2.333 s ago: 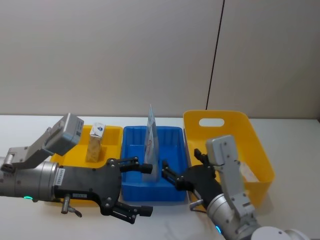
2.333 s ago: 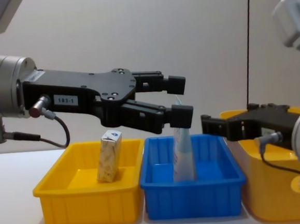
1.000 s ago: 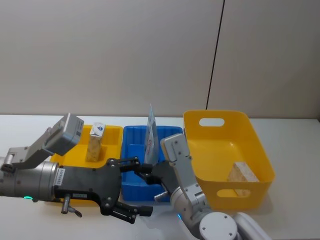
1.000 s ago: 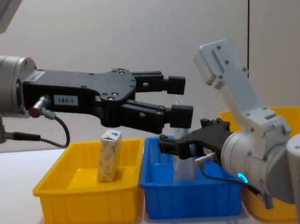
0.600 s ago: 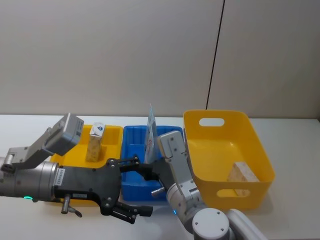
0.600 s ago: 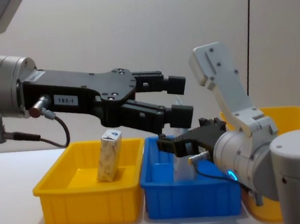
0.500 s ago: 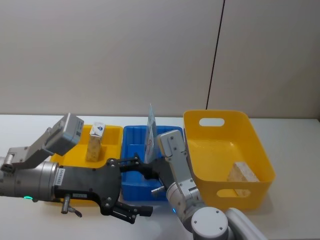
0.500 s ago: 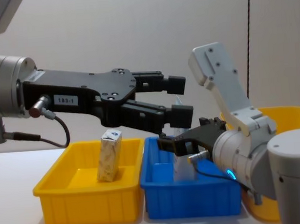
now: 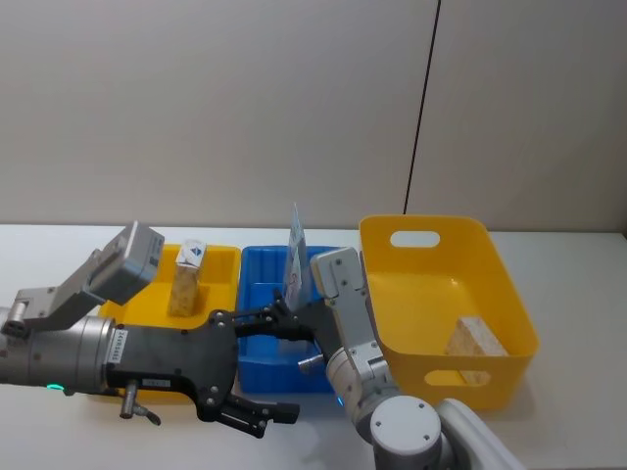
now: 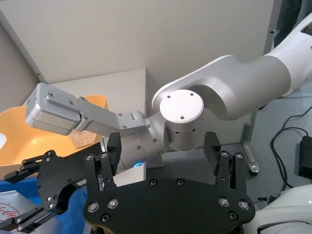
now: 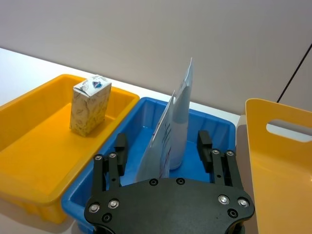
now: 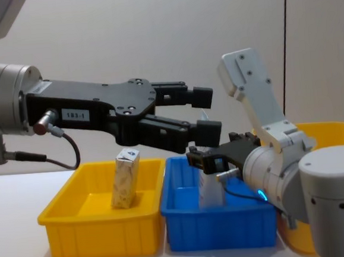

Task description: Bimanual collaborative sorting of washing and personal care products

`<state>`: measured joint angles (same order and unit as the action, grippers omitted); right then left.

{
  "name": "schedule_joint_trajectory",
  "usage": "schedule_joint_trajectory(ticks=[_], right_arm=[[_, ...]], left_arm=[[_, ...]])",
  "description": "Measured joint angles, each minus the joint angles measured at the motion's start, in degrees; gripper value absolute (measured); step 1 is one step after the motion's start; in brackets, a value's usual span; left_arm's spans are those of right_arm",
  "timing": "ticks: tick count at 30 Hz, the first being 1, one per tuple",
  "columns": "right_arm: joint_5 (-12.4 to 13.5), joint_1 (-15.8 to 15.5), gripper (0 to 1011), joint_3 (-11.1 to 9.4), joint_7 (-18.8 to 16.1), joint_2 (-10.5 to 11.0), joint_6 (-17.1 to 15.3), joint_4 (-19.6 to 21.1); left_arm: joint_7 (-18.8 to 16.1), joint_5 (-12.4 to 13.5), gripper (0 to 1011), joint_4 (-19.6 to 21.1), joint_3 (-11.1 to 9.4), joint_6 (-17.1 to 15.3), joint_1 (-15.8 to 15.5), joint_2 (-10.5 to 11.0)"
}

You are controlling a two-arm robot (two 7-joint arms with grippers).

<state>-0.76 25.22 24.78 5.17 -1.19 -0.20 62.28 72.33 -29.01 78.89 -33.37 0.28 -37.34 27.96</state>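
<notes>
**Right gripper lined up on the tube in the blue bin**

On the left, the left gripper (image 9: 257,367) hangs above the near side of the two small bins with its fingers spread wide and nothing between them; it seems to be waiting. Under and beyond it, the shallow yellow bin (image 9: 221,260) holds one small cream carton (image 9: 186,279), standing upright near the far wall with its blue top mark showing.

Next to it on the right, touching side by side, is the blue bin (image 9: 257,264). The pale-blue-and-white tube (image 9: 295,253) stands in it, wide flat end up, tilted a little. The right gripper (image 12: 205,159) is at this tube, fingers open, holding nothing. In my judgement the step in hand is the approach to grasp the tube. The next move calls for advancing until the tube is between the fingers and closing gently, since a thin standing tube may tip or slide away.

At the far right, the deep yellow bin (image 9: 511,284) holds a second cream carton (image 9: 474,338), lying near its right wall.

The right wrist view shows best that the tube (image 11: 175,122) stands just ahead of the open fingers, centred between them. The chest view gives the height of the gripper against the tube (image 12: 211,188), but not this alignment. In the left wrist view, the second carton (image 10: 82,138) can be glimpsed under the right arm.
</notes>
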Motion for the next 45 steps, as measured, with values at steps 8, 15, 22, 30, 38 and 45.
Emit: schedule_joint_trajectory(ticks=[8, 15, 22, 30, 38, 45], right_arm=[[-0.3, 0.4, 639, -0.5, 0.1, -0.5, 0.3, -0.8], [-0.7, 0.4, 437, -0.7, 0.1, -0.6, 0.3, -1.0], [-1.2, 0.0, 174, -0.9, 0.1, -0.5, 0.3, -0.6], [-1.5, -0.9, 5, -1.4, 0.0, -0.2, -0.5, 0.8], [-1.4, -2.6, 0, -2.0, -1.1, 0.6, -1.3, 3.8], [-0.4, -4.6, 0, -2.7, -2.9, 1.6, -1.8, 8.6]], left_arm=[[0.0, 0.0, 1001, 0.0, 0.0, 0.0, 0.0, 0.0], [0.0, 0.0, 1001, 0.0, 0.0, 0.0, 0.0, 0.0], [0.0, 0.0, 1001, 0.0, 0.0, 0.0, 0.0, 0.0], [0.0, 0.0, 1002, 0.0, 0.0, 0.0, 0.0, 0.0], [0.0, 0.0, 1001, 0.0, 0.0, 0.0, 0.0, 0.0], [0.0, 0.0, 1001, 0.0, 0.0, 0.0, 0.0, 0.0]])
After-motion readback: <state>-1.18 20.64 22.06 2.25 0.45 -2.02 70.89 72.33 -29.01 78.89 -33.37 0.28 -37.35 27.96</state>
